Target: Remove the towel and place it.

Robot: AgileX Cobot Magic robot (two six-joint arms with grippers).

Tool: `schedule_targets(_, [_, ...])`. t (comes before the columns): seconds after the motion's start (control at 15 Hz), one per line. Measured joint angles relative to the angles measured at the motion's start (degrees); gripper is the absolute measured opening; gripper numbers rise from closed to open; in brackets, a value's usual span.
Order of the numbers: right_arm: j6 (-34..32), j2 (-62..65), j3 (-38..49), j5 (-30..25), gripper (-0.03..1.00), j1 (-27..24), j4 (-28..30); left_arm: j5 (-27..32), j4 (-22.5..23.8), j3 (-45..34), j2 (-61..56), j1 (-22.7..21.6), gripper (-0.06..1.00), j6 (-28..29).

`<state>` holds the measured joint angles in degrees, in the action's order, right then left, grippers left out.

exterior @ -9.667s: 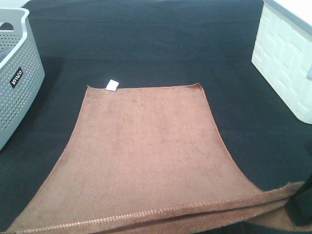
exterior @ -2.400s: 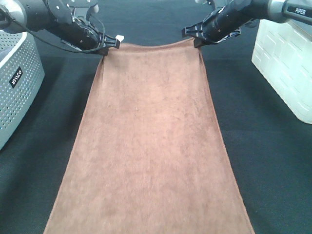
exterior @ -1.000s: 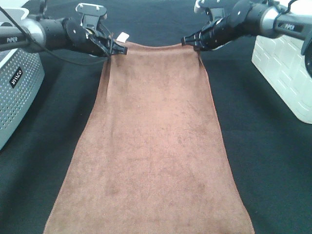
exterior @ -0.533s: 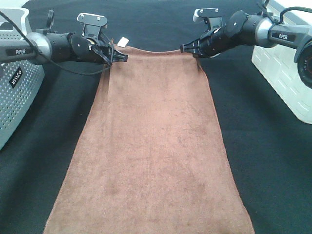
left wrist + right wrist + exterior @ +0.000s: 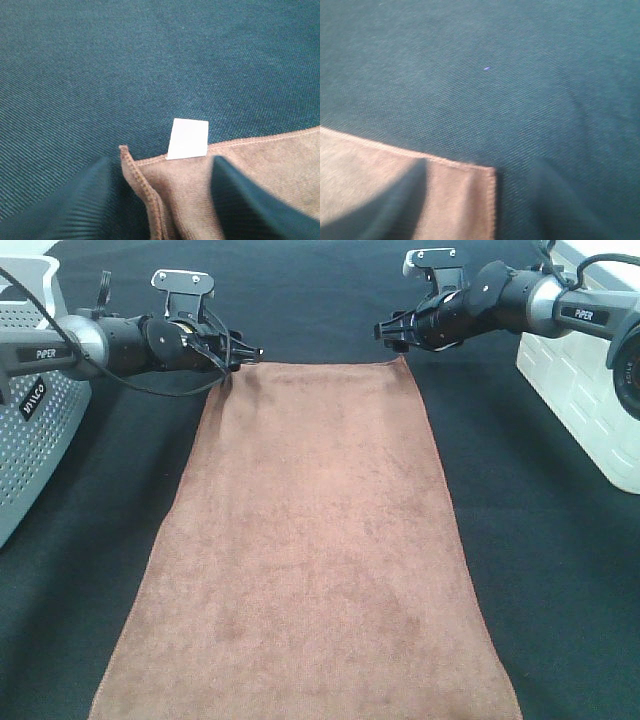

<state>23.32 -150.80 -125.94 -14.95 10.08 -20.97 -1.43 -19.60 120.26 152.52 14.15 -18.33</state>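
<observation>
Now the grey basket (image 5: 30, 410) at the far left is cut off. Next, the left gripper (image 5: 248, 356) is spread wide over the brown towel (image 5: 315, 540) corner; only its wrist view shows the white tag (image 5: 187, 139). Right gripper (image 5: 388, 332) gapes too, above the far right corner on the dark table (image 5: 560, 570).

A robot test bench staged as a laundry corner: a tabletop covered in dark woven cloth (image 5: 300, 300), a grey perforated plastic laundry basket (image 5: 35, 430) at left, a white panelled plastic bin (image 5: 585, 370) at upper right.
</observation>
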Motion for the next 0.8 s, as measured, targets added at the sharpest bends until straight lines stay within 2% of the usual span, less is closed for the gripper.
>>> schedule_targets(0.07, [0.0,0.0,0.0,-0.6,0.67,0.0,0.0,1.0,-0.2,0.0,-0.1,0.0,0.65,0.0])
schedule_targets(0.2, [0.0,1.1,0.0,-5.7,0.70,0.0,0.2,7.0,-0.3,0.2,-1.6,-0.1,0.66,0.0])
schedule_targets(0.33, [-0.5,5.3,0.0,-12.8,0.77,0.0,0.6,16.2,-0.3,1.6,-5.5,-0.3,0.73,0.0])
schedule_targets(0.47, [-3.5,11.7,0.0,-21.7,0.84,0.0,1.8,26.1,0.9,2.3,-12.0,-0.3,0.85,1.9])
schedule_targets(0.6, [-7.0,18.2,0.0,-30.5,0.86,0.0,5.3,34.7,5.0,2.6,-18.4,-0.4,0.90,4.8])
schedule_targets(0.8, [-14.3,25.5,0.0,-44.0,0.86,0.0,12.5,49.9,16.2,2.6,-26.6,-0.9,0.91,12.3])
